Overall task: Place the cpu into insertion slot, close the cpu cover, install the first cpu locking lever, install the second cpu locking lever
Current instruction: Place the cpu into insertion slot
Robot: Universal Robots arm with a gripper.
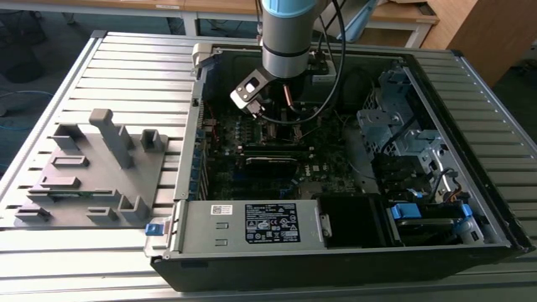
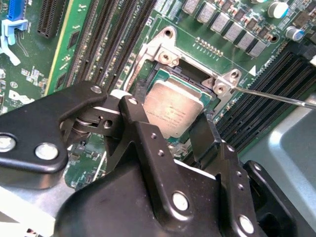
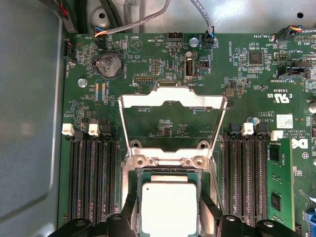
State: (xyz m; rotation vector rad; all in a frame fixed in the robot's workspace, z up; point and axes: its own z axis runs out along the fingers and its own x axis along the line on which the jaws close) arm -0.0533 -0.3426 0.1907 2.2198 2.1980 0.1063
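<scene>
1. The gripper (image 3: 169, 206) is held spread, its fingers (image 3: 127, 215) set either side of the cpu (image 3: 169, 200)
2. The cpu is seated in the insertion slot (image 3: 139, 174) between them, seemingly untouched
3. The cpu cover (image 3: 170, 98) is seen raised open beyond the fingers

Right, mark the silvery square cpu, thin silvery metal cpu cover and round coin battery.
cpu (image 3: 169, 207): first wrist view, face centre.
cpu cover (image 3: 138, 100): first wrist view, free crossbar.
coin battery (image 3: 109, 64): first wrist view, centre.
</scene>
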